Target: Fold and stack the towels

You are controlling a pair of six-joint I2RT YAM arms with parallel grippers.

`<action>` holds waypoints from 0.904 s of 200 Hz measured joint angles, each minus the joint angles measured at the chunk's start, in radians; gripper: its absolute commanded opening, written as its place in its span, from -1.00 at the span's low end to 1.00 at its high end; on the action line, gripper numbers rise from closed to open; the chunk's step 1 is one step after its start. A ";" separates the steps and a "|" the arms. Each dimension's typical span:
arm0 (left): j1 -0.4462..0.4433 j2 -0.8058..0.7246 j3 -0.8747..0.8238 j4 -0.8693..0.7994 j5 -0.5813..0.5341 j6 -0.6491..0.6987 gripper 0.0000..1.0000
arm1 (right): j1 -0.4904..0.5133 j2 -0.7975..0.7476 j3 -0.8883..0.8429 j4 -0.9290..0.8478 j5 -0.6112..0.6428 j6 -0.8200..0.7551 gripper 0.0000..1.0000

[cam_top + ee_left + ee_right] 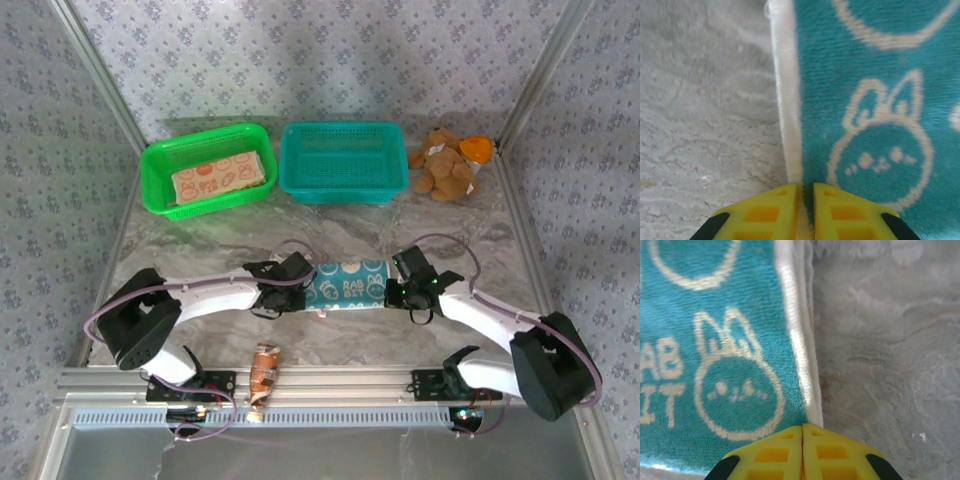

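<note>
**Top view.** A teal terry-cloth towel with white rabbit faces and lettering (347, 284) lies flat at the middle of the grey marbled desk (200, 245), folded into a band.
- Its long axis runs left to right, parallel to the near edge, and each short end points at an arm.
- The lettering reads upright from the near side.
- The left arm's black wrist (278, 283) is at the left short end. The right arm's black wrist (415, 283) is at the right short end.
- Well apart, at the back, a green plastic mesh basket (152, 175) holds a pale peach towel with orange animal prints (222, 177), folded flat.
- Just beside it stands a teal plastic mesh basket (340, 190). A brown teddy bear (447, 168) sits at far right.

**Left wrist view.** The teal towel (875, 100) fills the right side, with bare desk (705, 125) on the left.
- Its white hem runs straight up from the yellow left fingers (765, 215).
- The pile is short and ribbed, and one rabbit face is close by.
- The fingers stand narrow, and the hem passes into the slit between them, pinched.

**Right wrist view.** The towel (715, 330) is on the left, its white hem running up the frame. Layered edges show at the hem.
- The yellow right fingers (772, 457) are pressed together with no gap, their tips at the hem.
- I cannot tell whether any cloth is caught between them.
</note>
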 measured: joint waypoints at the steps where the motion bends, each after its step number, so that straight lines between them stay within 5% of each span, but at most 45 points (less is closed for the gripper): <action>1: 0.000 0.001 0.000 0.001 0.000 0.000 -0.70 | 0.000 0.001 0.000 0.000 0.000 0.000 -0.84; 21: 0.000 0.003 0.004 0.006 0.000 0.000 -0.65 | 0.000 0.002 0.000 0.001 0.000 0.000 -0.77; 81: 0.074 -0.058 0.053 -0.061 0.027 -0.003 0.00 | 0.003 -0.054 0.080 -0.054 0.005 -0.024 -0.71; 181: 0.099 0.109 0.164 -0.058 0.055 -0.098 0.03 | 0.026 0.090 0.144 0.018 -0.001 -0.071 -0.72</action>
